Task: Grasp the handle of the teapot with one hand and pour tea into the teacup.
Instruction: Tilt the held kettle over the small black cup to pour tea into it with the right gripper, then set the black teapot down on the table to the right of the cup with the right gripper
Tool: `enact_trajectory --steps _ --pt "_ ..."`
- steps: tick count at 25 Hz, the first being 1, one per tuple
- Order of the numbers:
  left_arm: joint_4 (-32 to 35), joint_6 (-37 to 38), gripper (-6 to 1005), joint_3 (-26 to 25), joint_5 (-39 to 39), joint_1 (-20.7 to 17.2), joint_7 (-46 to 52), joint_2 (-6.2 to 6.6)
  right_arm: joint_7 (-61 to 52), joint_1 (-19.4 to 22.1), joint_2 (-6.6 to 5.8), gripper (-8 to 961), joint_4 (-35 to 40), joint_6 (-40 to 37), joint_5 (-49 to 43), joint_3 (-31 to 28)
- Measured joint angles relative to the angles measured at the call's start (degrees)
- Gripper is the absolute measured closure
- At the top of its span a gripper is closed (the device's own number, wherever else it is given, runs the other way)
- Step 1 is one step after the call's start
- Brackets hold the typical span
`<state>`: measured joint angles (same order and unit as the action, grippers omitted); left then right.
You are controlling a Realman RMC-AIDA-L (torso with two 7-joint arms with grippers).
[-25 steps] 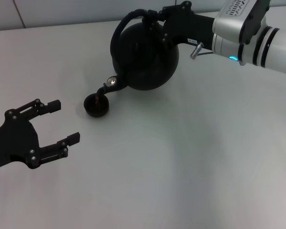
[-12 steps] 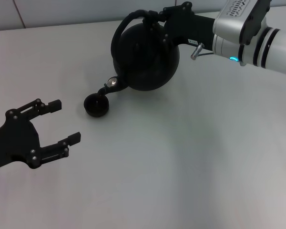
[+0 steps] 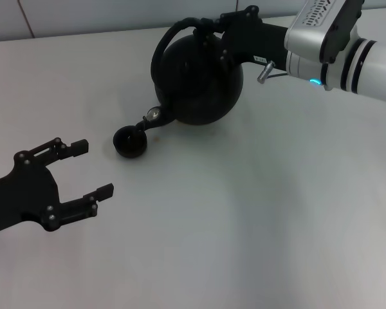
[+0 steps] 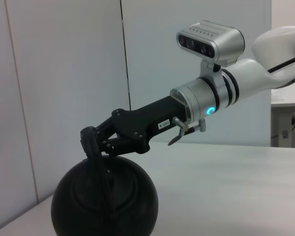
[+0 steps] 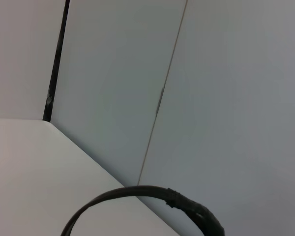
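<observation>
Right gripper [image 3: 209, 29], matte black, pinches the handle [image 3: 170, 35], a thick rope-textured black hoop, near its top, at 12 o'clock in the head view. The teapot [image 3: 199, 80], round-bellied and matte black, hangs tilted, its short spout with a silvery spot behind the dark tip [image 3: 152, 114] pointing toward 7 o'clock, just above the teacup [image 3: 130, 142]. The cup, a tiny dark low bowl, sits on the smooth pale table [image 3: 257, 219]. Left gripper [image 3: 83, 170] hovers at 8 o'clock, fingers spread, holding nothing.
</observation>
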<state>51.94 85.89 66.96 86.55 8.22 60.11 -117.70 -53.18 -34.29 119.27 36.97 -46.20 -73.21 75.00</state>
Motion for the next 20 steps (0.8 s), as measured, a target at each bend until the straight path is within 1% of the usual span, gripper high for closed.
enact_trajectory --steps 6,7,10,14,15,16,20 --pt "0.0 -0.1 197 -0.1 0.4 0.1 -0.2 -0.13 -0.1 1.1 0.15 814 1.1 -0.5 0.7 -0.4" --pt "0.0 0.1 197 -1.5 0.1 0.0 -0.7 -0.3 -0.1 1.3 0.18 814 1.3 -0.6 1.0 -0.4" --pt "0.1 0.2 197 -2.2 0.0 0.0 -0.7 -0.45 -0.1 2.3 0.21 814 1.4 -0.7 4.1 -0.1" --pt "0.1 0.2 197 -2.5 0.0 0.0 -0.7 -0.49 -0.4 3.3 0.25 814 1.5 -1.5 5.9 -0.3" --pt "0.1 0.2 197 -2.5 0.0 0.0 -0.7 -0.49 -0.4 4.2 0.26 813 1.5 -2.2 8.3 -0.3" --pt "0.1 0.2 197 -2.5 0.0 0.0 -0.7 -0.49 -0.4 4.2 0.26 813 1.5 -2.2 8.3 -0.3" --pt "0.2 0.3 197 -2.5 0.0 0.1 -0.7 -0.6 -0.2 6.6 0.27 813 1.1 -4.0 16.1 -0.2"
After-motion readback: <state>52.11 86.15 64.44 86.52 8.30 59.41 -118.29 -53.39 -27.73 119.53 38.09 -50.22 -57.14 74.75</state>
